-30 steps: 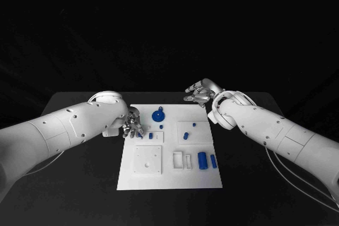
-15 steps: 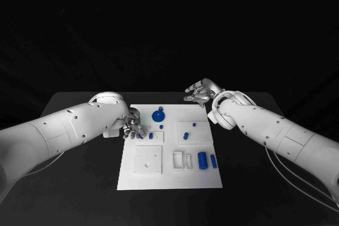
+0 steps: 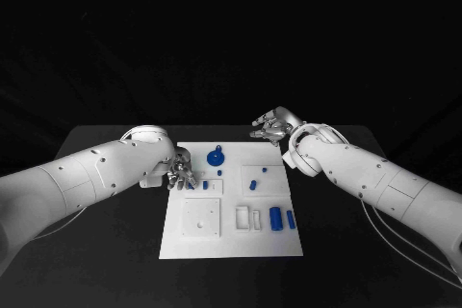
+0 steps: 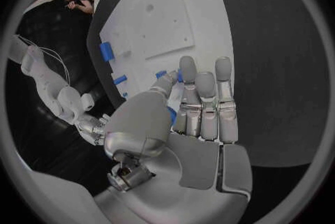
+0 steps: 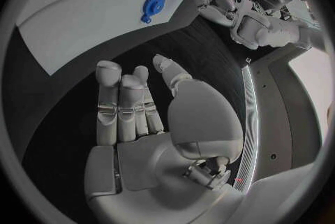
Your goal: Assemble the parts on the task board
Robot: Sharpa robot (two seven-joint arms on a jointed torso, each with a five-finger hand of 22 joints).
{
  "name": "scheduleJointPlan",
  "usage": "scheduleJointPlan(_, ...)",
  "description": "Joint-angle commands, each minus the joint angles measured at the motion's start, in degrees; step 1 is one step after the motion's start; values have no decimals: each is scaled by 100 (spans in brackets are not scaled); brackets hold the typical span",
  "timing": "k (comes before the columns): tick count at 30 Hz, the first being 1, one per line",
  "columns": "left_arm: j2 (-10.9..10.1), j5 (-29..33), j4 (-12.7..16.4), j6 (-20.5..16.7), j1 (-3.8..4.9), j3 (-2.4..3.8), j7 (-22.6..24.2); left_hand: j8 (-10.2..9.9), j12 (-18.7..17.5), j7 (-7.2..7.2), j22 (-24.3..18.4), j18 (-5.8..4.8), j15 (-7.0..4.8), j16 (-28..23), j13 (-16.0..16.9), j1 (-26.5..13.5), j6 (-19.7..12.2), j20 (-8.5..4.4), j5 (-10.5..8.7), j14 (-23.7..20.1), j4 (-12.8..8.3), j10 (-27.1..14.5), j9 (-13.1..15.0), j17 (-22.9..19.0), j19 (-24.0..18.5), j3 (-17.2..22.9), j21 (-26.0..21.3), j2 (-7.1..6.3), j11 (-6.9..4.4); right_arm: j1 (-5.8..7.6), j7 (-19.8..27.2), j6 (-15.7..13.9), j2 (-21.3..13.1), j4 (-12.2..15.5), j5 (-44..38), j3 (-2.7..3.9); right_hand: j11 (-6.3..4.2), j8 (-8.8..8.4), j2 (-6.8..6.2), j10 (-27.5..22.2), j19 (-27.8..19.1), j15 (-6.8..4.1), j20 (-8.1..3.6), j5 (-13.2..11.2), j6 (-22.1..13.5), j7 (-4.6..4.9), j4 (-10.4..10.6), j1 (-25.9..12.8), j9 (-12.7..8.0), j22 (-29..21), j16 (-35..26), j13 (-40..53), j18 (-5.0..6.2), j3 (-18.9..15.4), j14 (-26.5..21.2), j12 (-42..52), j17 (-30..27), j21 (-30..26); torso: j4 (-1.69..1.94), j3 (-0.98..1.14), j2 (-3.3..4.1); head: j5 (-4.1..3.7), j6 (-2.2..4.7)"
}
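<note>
Left hand (image 3: 180, 176) — blue part (image 4: 171, 116) — task board (image 3: 231, 244)

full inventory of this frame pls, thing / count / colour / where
task board: 1, white, middle of the black table.
black table: 1, under everything.
round gear-like part: 1, blue, far end of the board.
small parts: about 5, blue, mid-board, one near the gear-like part, two by the left hand, two on the right square plate.
cylindrical parts: 2, blue, side by side, near right of the board.
square plates: 3, white, raised on the board.
slotted holders: 2, white, beside the cylinders.
left hand: silver, at the board's left edge; a small blue piece sits at its fingers, grip unclear.
right hand: silver, fingers apart, holds nothing, past the board's far right corner.
</note>
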Motion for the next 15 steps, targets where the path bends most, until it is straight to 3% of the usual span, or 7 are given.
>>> scheduleJointPlan(1,11,-5,10,136,-12,-7,51,-31,36,-89,121,46,-28,20,-5,290,127,-31,18,-5,-326,-13,7,-6,-13,303,17,219,-38,-3,20,66,2,9,-52,2,-31,-21,-18,-22,281,-14,-16,19,-11,15,4,-31,1,245,-15,4,44,11,7,-5,0,5,2,-2,3,-2,0)
scheduleJointPlan(15,60,-21,-66,98,-43,-12,14,-61,35,-85,117,46,-24,10,-8,287,108,-28,-68,-1,-295,-18,43,-16,-13,286,23,261,-39,-3,20,68,7,14,-55,2,-31,-21,-18,-22,281,-14,-16,19,-11,15,4,-31,1,245,-15,4,44,11,7,-5,0,5,-6,2,3,-5,-2)
